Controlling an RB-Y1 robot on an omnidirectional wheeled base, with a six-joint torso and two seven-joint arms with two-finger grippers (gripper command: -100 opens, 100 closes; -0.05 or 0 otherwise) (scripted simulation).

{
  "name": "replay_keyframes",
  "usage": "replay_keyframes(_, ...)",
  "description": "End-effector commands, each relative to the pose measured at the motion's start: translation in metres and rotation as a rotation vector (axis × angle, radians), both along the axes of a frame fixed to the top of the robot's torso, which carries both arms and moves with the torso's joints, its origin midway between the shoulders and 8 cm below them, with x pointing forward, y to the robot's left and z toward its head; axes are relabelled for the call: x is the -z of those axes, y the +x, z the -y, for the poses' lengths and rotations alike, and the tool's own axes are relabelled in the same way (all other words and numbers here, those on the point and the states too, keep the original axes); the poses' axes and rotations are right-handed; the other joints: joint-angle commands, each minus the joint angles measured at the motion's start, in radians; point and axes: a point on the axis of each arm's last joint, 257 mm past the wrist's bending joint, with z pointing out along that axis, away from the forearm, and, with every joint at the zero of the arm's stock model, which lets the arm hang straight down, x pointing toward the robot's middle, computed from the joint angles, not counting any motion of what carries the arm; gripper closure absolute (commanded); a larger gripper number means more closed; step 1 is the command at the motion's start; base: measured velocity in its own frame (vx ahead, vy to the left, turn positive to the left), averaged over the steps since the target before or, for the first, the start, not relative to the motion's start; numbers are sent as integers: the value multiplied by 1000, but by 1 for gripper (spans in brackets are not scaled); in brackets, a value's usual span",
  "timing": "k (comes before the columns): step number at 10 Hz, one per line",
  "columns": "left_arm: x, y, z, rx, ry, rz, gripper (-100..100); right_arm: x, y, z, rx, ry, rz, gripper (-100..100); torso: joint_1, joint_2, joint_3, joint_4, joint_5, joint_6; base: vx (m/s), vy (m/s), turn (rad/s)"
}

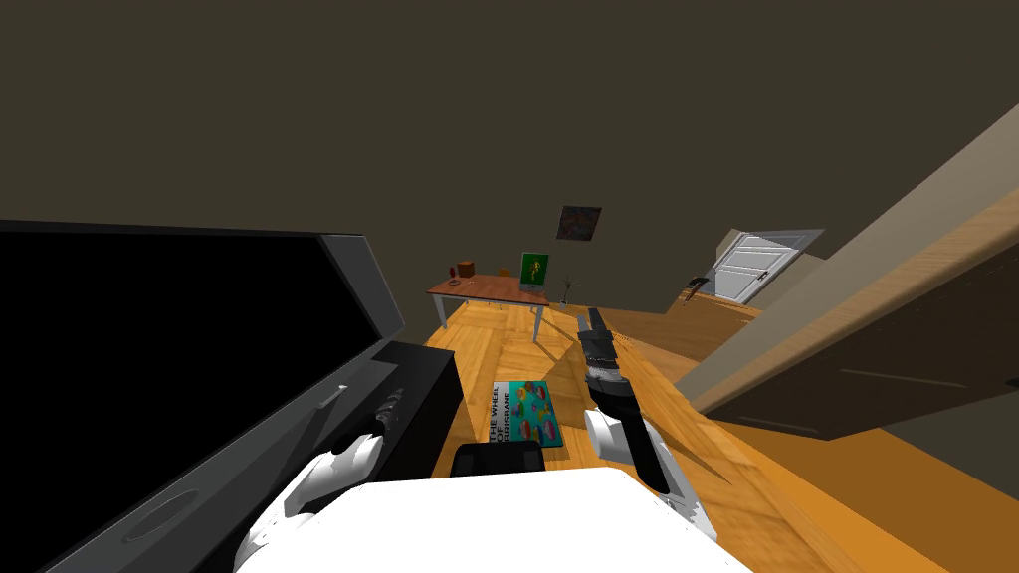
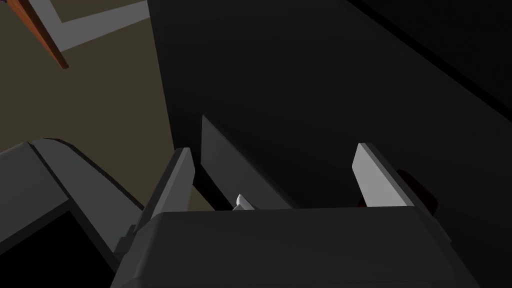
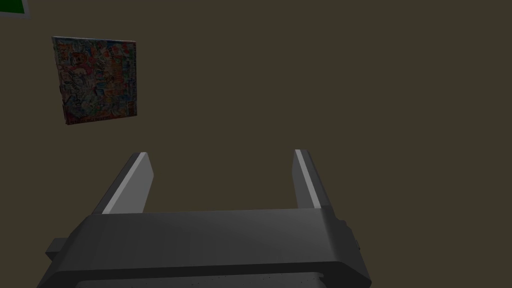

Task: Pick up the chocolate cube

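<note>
A small brown cube (image 1: 466, 270) stands far off on the left part of a brown table (image 1: 488, 289) by the back wall. My right gripper (image 1: 594, 320) is stretched forward over the floor, well short of the table; its fingers (image 3: 131, 181) stand open with nothing between them. My left gripper (image 1: 392, 406) hangs low against a black cabinet (image 1: 423, 383), open and empty, and the cabinet's dark face (image 2: 300, 100) lies just beyond its fingers (image 2: 376, 176).
A large black TV screen (image 1: 149, 338) leans along my left. A teal book (image 1: 524, 413) lies on the wooden floor just ahead. A green framed picture (image 1: 534, 270) stands on the table. A white door (image 1: 751, 267) is at the back right, and a brown wall panel (image 1: 876, 328) runs along the right.
</note>
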Motion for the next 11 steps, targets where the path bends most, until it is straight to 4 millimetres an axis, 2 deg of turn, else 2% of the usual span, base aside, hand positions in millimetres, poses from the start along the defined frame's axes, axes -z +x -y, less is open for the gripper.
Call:
replay_keyframes(1, 12, -11, -6, -18, -10, -46, -100, 0, 0, 0, 0, 0, 0, 0, 0, 0, 0, 0, 0, 0, 10, -4, 4)
replay_keyframes(4, 22, -21, -11, -34, -19, -88, -100, 0, 0, 0, 0, 0, 0, 0, 0, 0, 0, 0, 0, 0, 9, -8, 13)
replay_keyframes(6, 38, -40, -21, -65, -35, -163, -100, 0, 0, 0, 0, 0, 0, 0, 0, 0, 0, 0, 0, 0, 10, -6, 13)
replay_keyframes(7, 38, -40, -21, -65, -35, -163, -100, 0, 0, 0, 0, 0, 0, 0, 0, 0, 0, 0, 0, 0, 8, -4, 11)
replay_keyframes(11, 59, -70, -38, -115, -55, -273, -100, 0, 0, 0, 0, 0, 0, 0, 0, 0, 0, 0, 0, 0, 8, -6, 18)
